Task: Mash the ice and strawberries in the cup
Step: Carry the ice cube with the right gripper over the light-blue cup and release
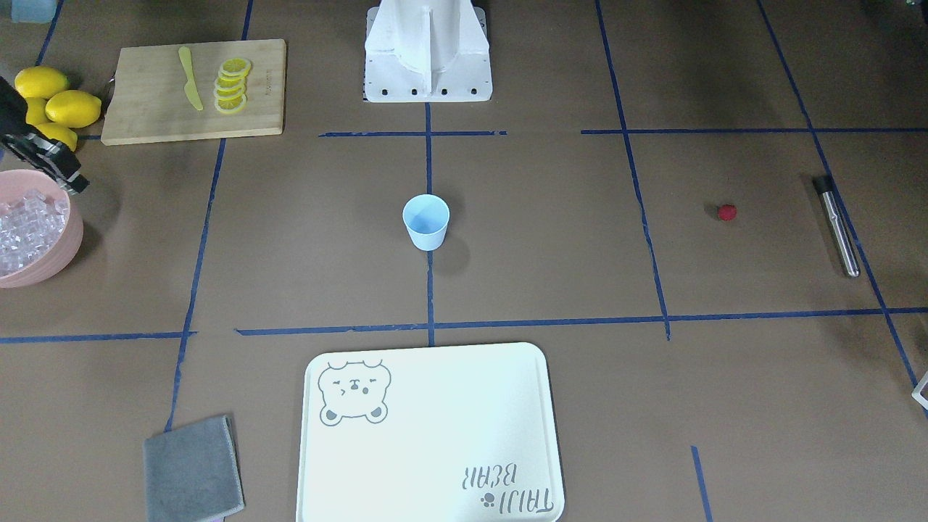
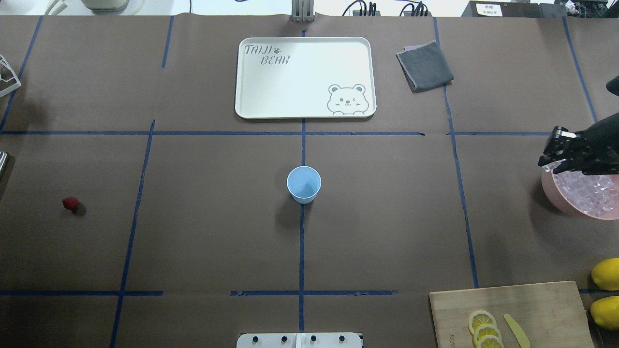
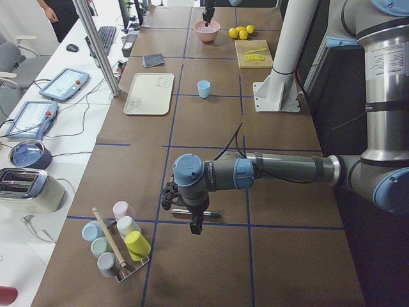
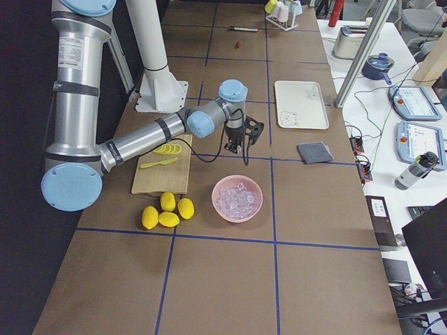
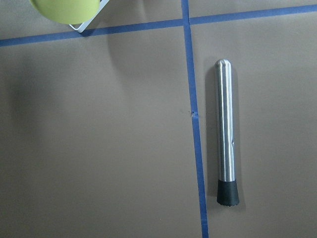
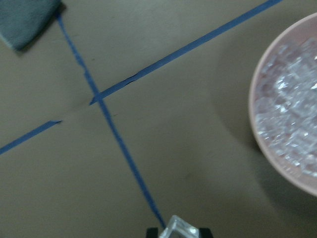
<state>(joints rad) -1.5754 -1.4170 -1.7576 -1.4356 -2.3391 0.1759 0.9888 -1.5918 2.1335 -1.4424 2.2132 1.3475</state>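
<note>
Right hand (image 2: 550,165): closed on one ice cube (image 6: 177,228), a dark fingertip showing on either side of it in the wrist view; the hand hangs above the tabletop (image 2: 387,232) at the rim of the pink bowl (image 2: 561,203), on the side toward the cup
Ice (image 6: 292,129): clear cubes heaped in the pink bowl; the held cube is clear of the heap
Left hand (image 3: 193,224): fingers point down over the tabletop's far-left end; I cannot tell whether it is open or closed
Steel rod (image 5: 226,134): lies flat below the left hand, just beside a blue tape line; black cap on one end
Strawberry (image 2: 70,203): alone on the tabletop, well apart from the cup, nearer the steel rod
Cup (image 2: 303,183): upright at the tabletop's centre, standing on a blue tape line
Tray (image 2: 271,77): pale, with a bear print; beyond the cup; grey cloth (image 2: 424,65) just beside it
Cutting board (image 2: 546,309): carries lemon slices (image 2: 483,328) and a yellow knife (image 2: 517,331); whole lemons (image 2: 607,273) beside it
</note>
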